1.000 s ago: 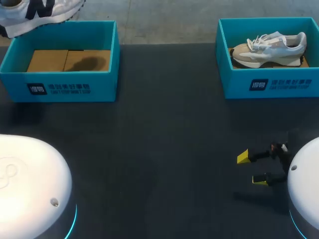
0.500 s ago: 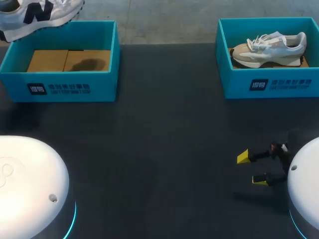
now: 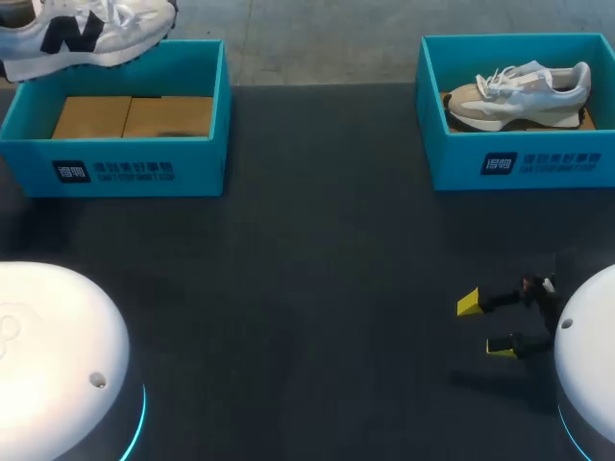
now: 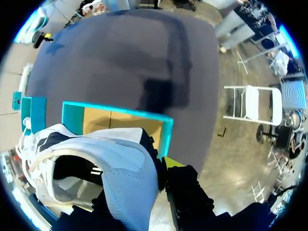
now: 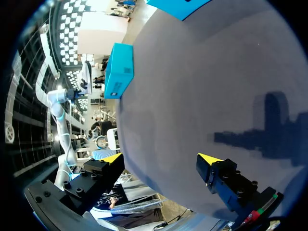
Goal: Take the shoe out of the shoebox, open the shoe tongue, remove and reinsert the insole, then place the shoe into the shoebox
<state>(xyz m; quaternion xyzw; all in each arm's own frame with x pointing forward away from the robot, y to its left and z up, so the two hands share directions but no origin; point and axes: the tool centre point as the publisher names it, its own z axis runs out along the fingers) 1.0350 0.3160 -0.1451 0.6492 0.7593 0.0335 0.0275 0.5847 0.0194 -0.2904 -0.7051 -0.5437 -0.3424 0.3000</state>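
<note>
Shoe (image 3: 91, 34) shifted right above far-left shoebox (image 3: 120, 168), heel clamped in L gripper (image 4: 155, 168). R gripper (image 3: 483, 325) unchanged at near right, fingers apart.

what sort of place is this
Probably a robot test bench rather than a shop: a dark table with two teal shoeboxes, a shoe in the right box, a second shoe held up near the left box, and the right gripper, jaws open.

There are two blue boxes far on the table, the left box (image 3: 125, 173) and the right box (image 3: 519, 163). There are two shoes, the left shoe (image 3: 86, 34) and the right shoe (image 3: 524, 91). Two white arms are near, the left arm (image 3: 48, 355) and the right arm (image 3: 591, 355).
</note>
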